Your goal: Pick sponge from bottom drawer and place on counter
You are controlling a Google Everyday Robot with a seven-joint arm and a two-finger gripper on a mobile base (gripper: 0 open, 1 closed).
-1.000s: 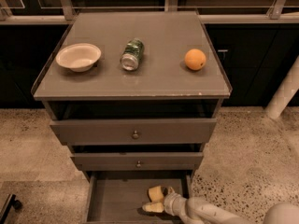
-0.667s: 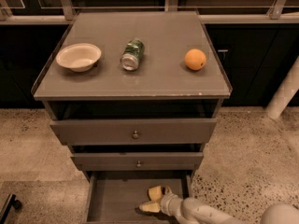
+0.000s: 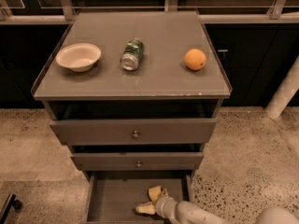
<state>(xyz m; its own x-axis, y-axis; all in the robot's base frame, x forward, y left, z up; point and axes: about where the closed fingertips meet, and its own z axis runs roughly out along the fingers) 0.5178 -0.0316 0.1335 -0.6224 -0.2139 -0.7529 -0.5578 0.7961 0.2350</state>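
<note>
— Found the hand (image 3: 150, 206) shifted a touch to the left of where it sat a second ago, further across the bottom drawer (image 3: 112, 200). Noticed no change elsewhere.

— And the grip? Closed on anything?

— No, wide open. Saw it low over the drawer floor, towards the front right, with the sponge (image 3: 155, 192) right against its far side, perhaps touching. Not held, merely beside.

— Why so low, and from that side?

— Put it down to reach. Traced the arm (image 3: 191, 213) back to the lower right corner of the view. Found the drawer pulled out just above the ground, beneath the two knobbed drawers (image 3: 134, 131), and judged the only way in to be from the front and above.

— Anything further out, up top?

— Counted three things on the counter (image 3: 154, 80): a bowl (image 3: 78, 57) at the left, a can (image 3: 132, 54) lying on its side in the middle, an orange (image 3: 195, 59) at the right, all well apart. Reckoned the front strip a fair spot for setting the sponge down.

— How far along, then?

— Called it early. Saw the sponge down in the drawer and nothing of it on the counter. Reckoned a sure grip needed first, then a lift out past the drawer fronts above without catching on them.
</note>
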